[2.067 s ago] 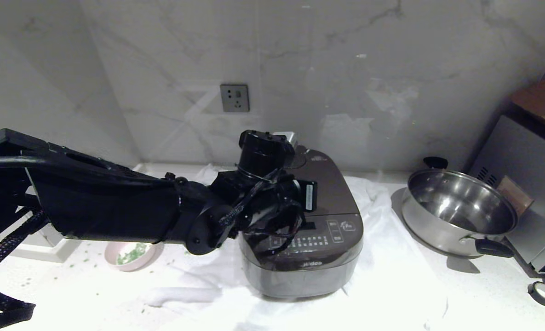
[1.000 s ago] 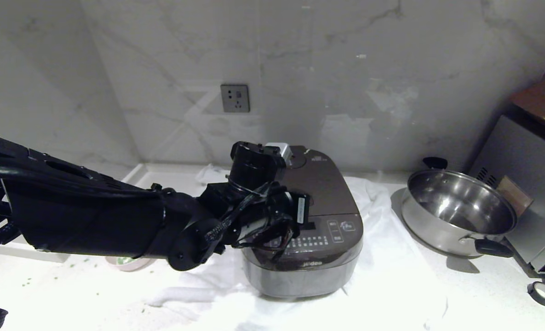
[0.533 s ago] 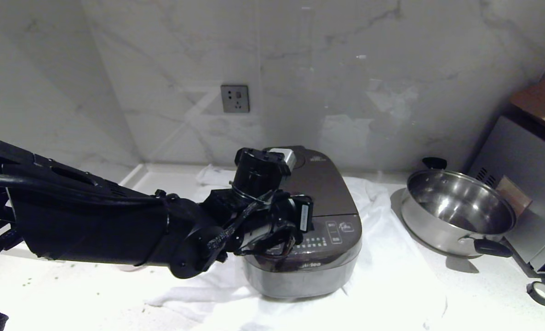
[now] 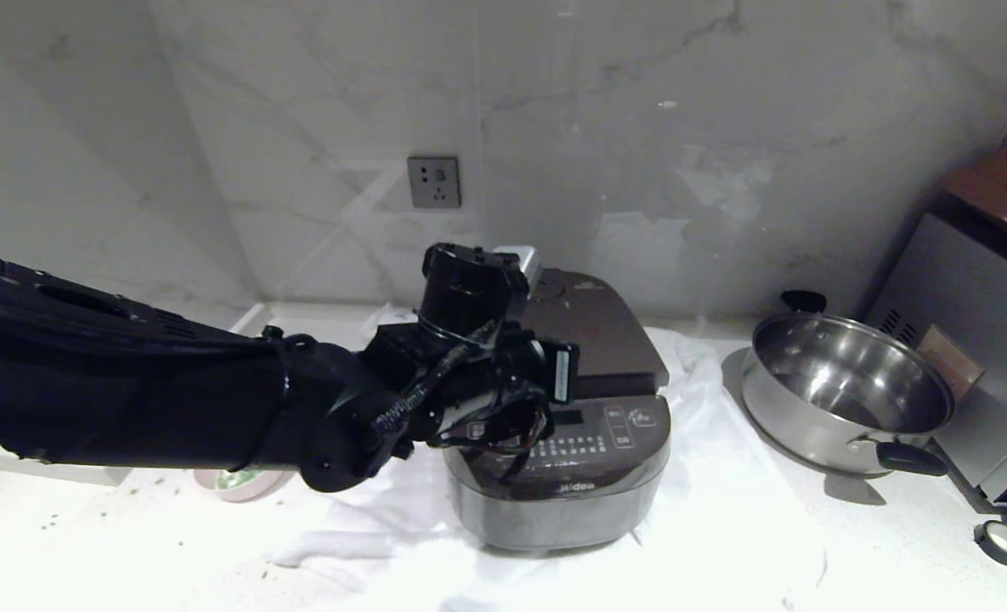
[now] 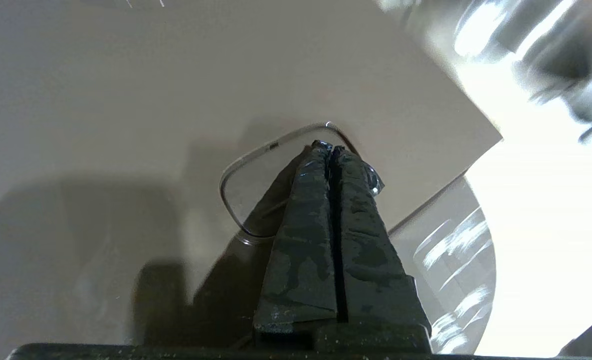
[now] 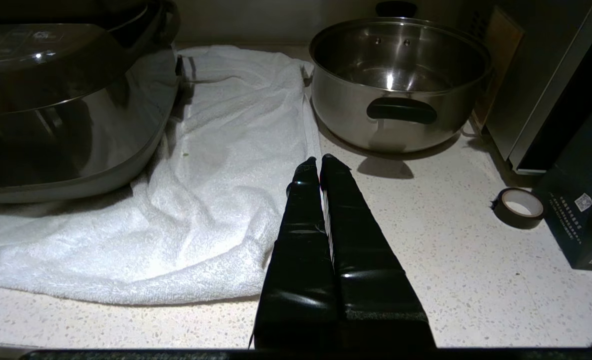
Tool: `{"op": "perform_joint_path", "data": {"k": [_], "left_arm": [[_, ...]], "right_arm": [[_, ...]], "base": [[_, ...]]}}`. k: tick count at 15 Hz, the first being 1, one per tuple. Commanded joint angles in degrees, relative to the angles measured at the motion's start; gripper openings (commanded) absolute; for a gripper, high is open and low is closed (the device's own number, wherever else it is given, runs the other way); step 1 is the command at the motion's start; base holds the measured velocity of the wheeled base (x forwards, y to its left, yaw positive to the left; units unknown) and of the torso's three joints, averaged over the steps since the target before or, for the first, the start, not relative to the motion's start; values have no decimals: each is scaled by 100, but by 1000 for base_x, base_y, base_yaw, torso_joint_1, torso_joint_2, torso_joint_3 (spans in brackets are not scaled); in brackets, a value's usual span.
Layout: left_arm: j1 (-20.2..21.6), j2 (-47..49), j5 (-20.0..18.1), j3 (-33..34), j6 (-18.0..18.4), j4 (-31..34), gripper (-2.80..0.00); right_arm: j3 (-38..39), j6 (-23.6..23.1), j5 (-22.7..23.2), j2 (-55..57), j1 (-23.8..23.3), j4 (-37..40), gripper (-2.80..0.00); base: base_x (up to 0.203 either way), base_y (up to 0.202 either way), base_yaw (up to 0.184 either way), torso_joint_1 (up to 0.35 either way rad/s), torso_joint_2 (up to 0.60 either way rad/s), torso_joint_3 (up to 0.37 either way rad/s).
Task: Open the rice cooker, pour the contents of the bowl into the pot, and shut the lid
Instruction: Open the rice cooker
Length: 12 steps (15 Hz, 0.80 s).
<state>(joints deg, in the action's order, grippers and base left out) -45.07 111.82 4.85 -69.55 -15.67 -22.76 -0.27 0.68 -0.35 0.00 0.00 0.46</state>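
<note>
The dark rice cooker stands on a white towel. Its lid sits slightly raised at the front edge, and the pot under it is hidden. My left gripper is shut, with its tips on the lid's oval release button; in the head view its wrist covers the fingers. The pink bowl peeks out under my left arm, left of the cooker, with a little of its green contents showing. My right gripper is shut and empty, high over the counter, right of the cooker.
A steel pan with black handles stands right of the cooker, also in the right wrist view. Behind it is a grey appliance. A tape roll lies at the far right. Green bits are scattered on the counter near the bowl.
The lid's front edge has lifted a little from the cooker's body. My left arm pressed down at the lid and has come slightly up and left, uncovering part of the bowl.
</note>
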Motion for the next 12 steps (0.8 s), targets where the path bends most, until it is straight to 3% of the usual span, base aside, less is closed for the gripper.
{"op": "perform_joint_path", "data": {"k": [1,5,7,9,12], "left_arm": [[197,-260,28,-207,-28,-44,-280],[448,-318,117,-598,-364,-49,-280],[604,-295,575,-914,-530,-69,-280],[855,-286,910,-1431,-963,-35,-280],[1139,-365,976,-1764,-1043,29,-280]], "right_arm": [[0,2,0,1,0,-2,-280],[0,2,0,3,0,3,-280],[0,2,0,1,0,-2,-280],[0,2,0,4,0,-1,-280],[0,2,0,5,0,6,-280]], "base": [[0,0,0,0,0,0],[0,0,0,0,0,0],[0,0,0,0,0,0],[0,0,0,0,0,0],[0,0,0,0,0,0]]}}
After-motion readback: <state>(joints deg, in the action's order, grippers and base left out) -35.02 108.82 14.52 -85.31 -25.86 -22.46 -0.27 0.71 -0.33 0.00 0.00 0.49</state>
